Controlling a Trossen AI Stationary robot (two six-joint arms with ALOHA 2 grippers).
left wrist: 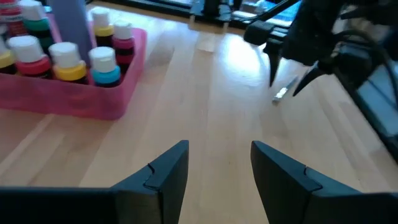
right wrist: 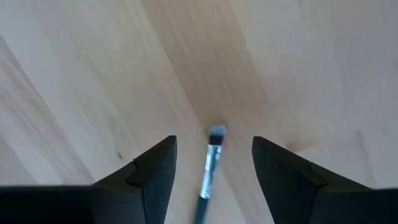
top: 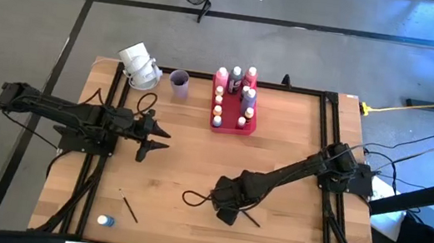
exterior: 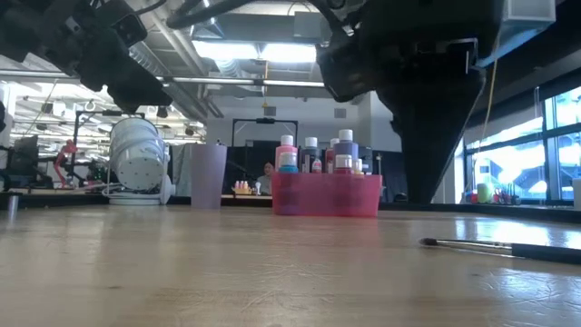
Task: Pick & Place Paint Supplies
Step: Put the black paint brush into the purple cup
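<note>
A thin dark paintbrush (right wrist: 209,171) with a pale tip lies flat on the wooden table, also seen as the brush (top: 251,219) beside my right gripper (top: 227,215) near the table's front middle. That gripper (right wrist: 213,142) points down, open, one finger on each side of the brush's tip end, touching nothing. My left gripper (top: 163,138) waits open and level over the table's left half. Several light-capped paint bottles (top: 234,90) stand in the pink tray (top: 251,128). A second brush (top: 131,209) and a blue bottle (top: 105,221) lie at the front left.
A lilac cup (top: 178,83) and a white rounded object (top: 139,65) stand at the far edge, left of the tray. Black rails run along the table's left and right sides. Bare wood lies between the two arms.
</note>
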